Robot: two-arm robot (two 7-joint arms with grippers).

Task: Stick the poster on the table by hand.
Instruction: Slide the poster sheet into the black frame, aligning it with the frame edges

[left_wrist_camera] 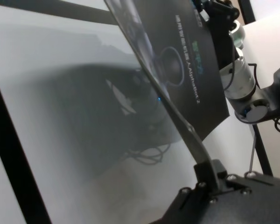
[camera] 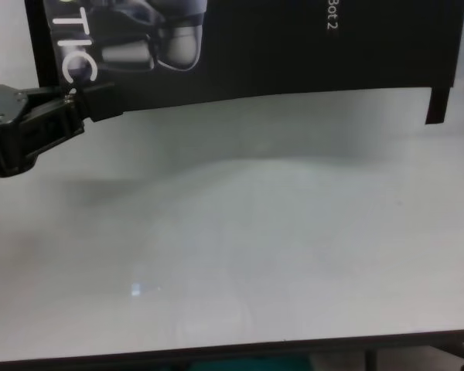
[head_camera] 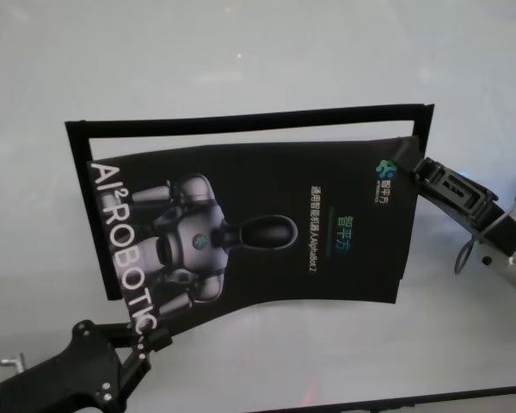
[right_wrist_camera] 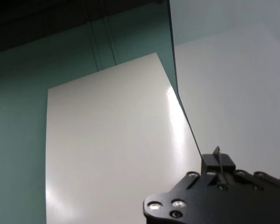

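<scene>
One poster, black with a grey-white robot image and white "AI² ROBOTIC" lettering, is held sagging above the one white table, over a black rectangular outline frame marked on the tabletop. Two grippers hold it: the left gripper is clamped on the near left corner by the lettering, and the right gripper is clamped on the far right corner beside the logo.

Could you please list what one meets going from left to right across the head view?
Left gripper, gripping the poster's near left corner → poster, held above the table → right gripper, clamped on its far right corner.
</scene>
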